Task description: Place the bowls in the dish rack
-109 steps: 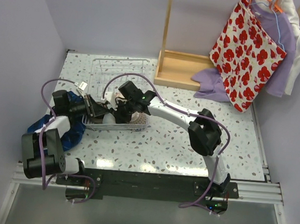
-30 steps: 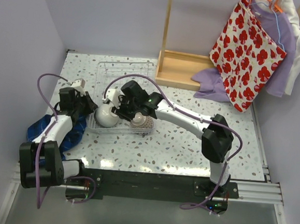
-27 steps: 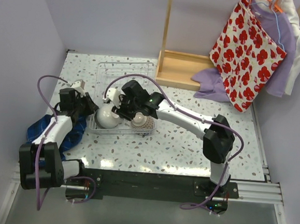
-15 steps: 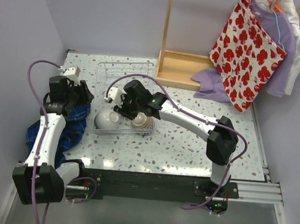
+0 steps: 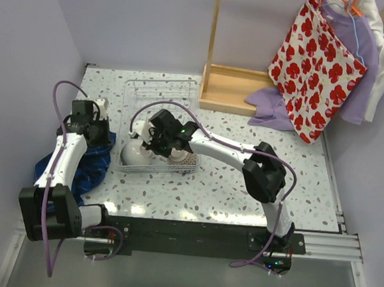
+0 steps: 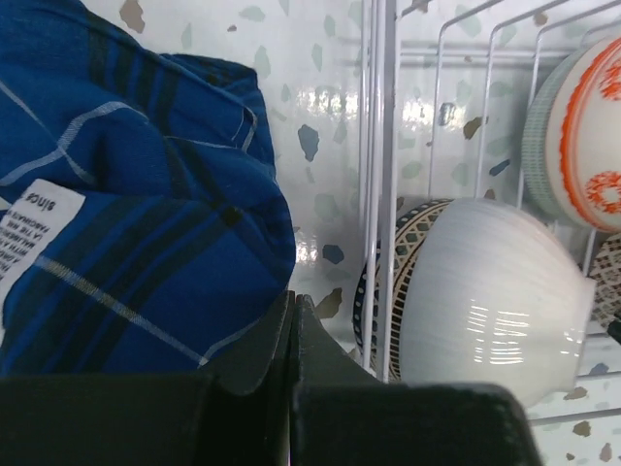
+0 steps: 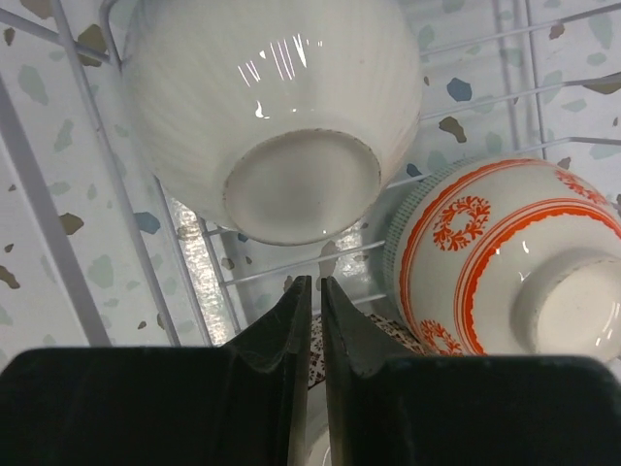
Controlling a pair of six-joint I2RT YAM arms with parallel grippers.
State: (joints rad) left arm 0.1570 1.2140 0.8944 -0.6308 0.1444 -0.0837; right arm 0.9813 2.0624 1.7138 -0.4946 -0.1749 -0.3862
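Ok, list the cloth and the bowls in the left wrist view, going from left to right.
Blue plaid cloth → net-patterned bowl → white bowl → orange-patterned bowl.

Bright, even, soft light falls from overhead in the top view. The table (image 5: 242, 181) carries pale glare patches along its near edge, shadows on it are faint, and the whole view is sharp.

The 2 wrist views are patchier. In the left wrist view the white bowl (image 6: 485, 291) shows streaked highlights. The blue cloth (image 6: 126, 194) is dim in its folds, and the left gripper (image 6: 293, 320) is a dark, unfocused mass at the near edge.

In the right wrist view, streaks of glare sit on the white bowl's wall and a glossy strip shines on the table beneath. The right gripper (image 7: 316, 291) is black and blurred.
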